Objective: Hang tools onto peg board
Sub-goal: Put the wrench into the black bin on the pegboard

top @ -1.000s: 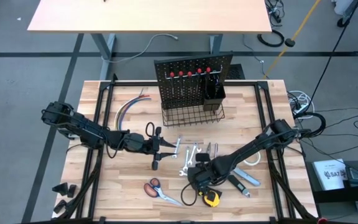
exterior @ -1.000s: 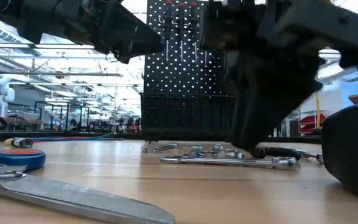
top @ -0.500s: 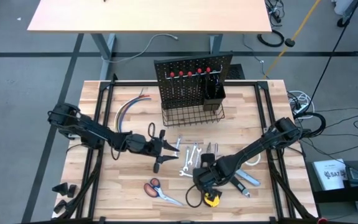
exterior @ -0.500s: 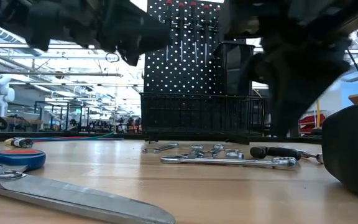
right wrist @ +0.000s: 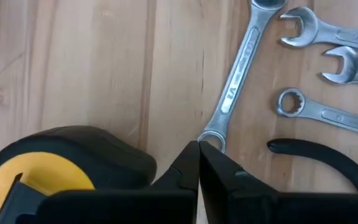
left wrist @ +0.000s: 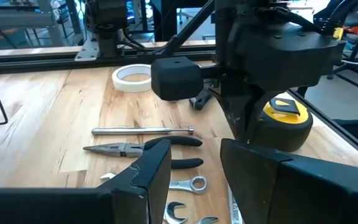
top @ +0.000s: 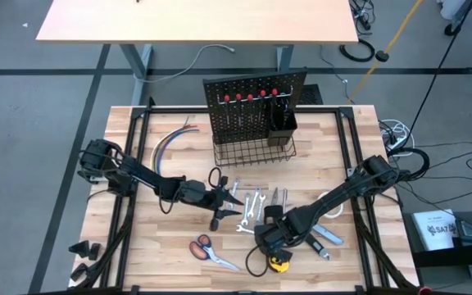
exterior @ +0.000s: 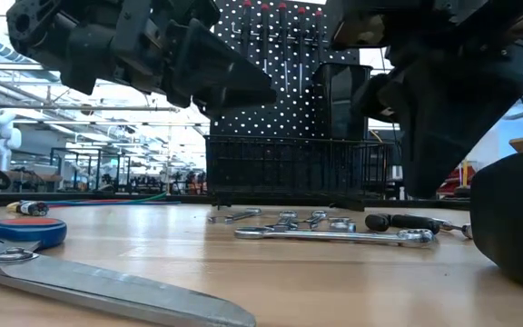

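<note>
The peg board [top: 255, 106] stands upright at the far middle of the desk [top: 162, 238]. Red-handled screwdrivers [top: 250, 97] hang along its top row. A black cup [top: 283, 123] is mounted on its right part; its contents cannot be made out. The wire basket [top: 253, 151] at the base shows nothing inside in the low view.

The remaining tools lie flat on the desk in front of the basket: wrenches [top: 252, 205], pliers [left wrist: 143, 148], scissors [top: 211, 251], tape measure [top: 279, 262] and tape roll [left wrist: 132, 78].

The left gripper [top: 226, 197] hovers above the desk at the left edge of the wrench group. Its fingers [left wrist: 157, 171] are partly apart with nothing between them.

The right gripper [top: 270, 235] is above the desk, between the wrenches and the tape measure. Its fingers [right wrist: 188, 168] are pressed together and hold nothing; their tips sit over the ring end of the long wrench [right wrist: 236, 84].

Only the left wrist view shows the pliers and a steel rod [left wrist: 143, 130] clearly. The right wrist view shows the closed fingertips.
</note>
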